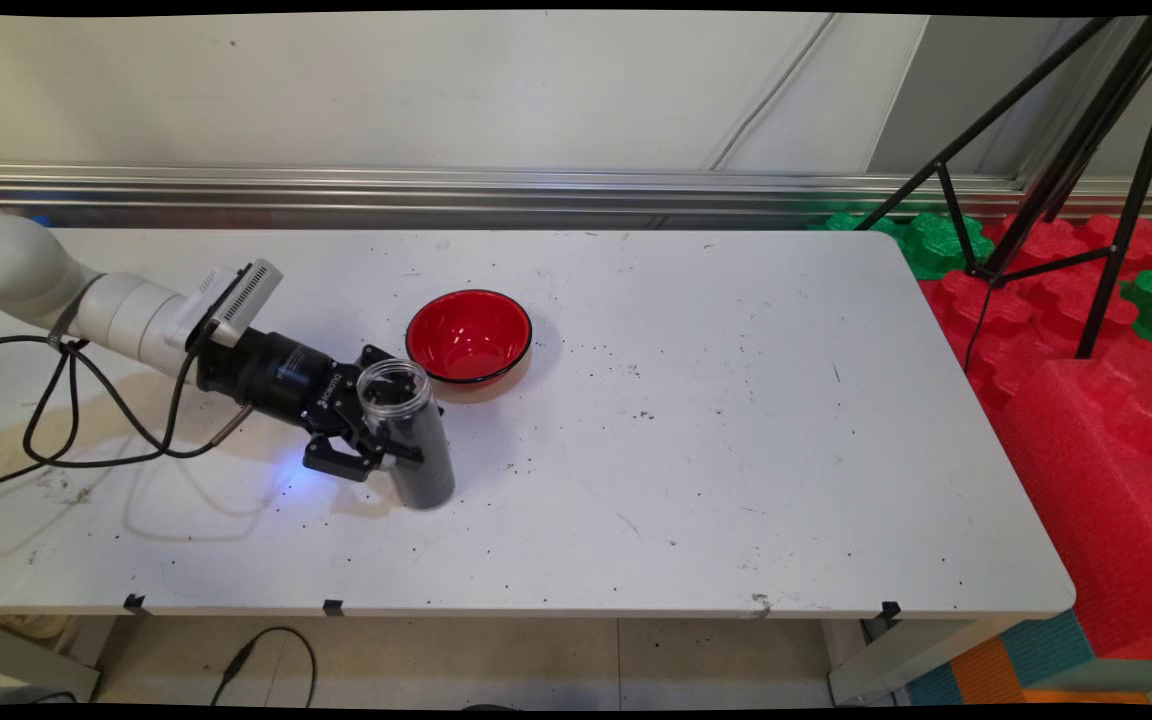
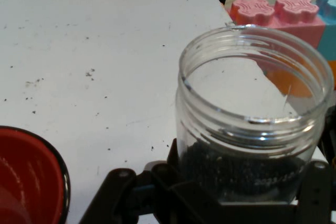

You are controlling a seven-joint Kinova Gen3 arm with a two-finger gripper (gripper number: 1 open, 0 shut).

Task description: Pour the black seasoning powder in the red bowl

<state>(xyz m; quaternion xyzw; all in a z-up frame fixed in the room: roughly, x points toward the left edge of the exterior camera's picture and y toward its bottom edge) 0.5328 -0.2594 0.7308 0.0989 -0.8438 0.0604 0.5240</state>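
Note:
A clear plastic jar [image 1: 406,430], lidless and mostly full of dark grains, stands upright on the white table [image 1: 696,420]. My black gripper [image 1: 381,432] is shut on the jar's side from the left. In the hand view the jar [image 2: 252,129] fills the lower right, its open threaded mouth up and the dark fill low inside, with the gripper's linkage around its base. A red bowl with a black rim [image 1: 469,336] sits just behind and to the right of the jar, apart from it and showing nothing inside; its edge [image 2: 31,177] shows at the hand view's lower left.
Dark specks are scattered over the table, mostly right of the bowl. A black tripod [image 1: 1056,180] stands past the table's right end above red and green foam blocks [image 1: 1066,330]. Black cables [image 1: 86,410] hang from the arm at the left.

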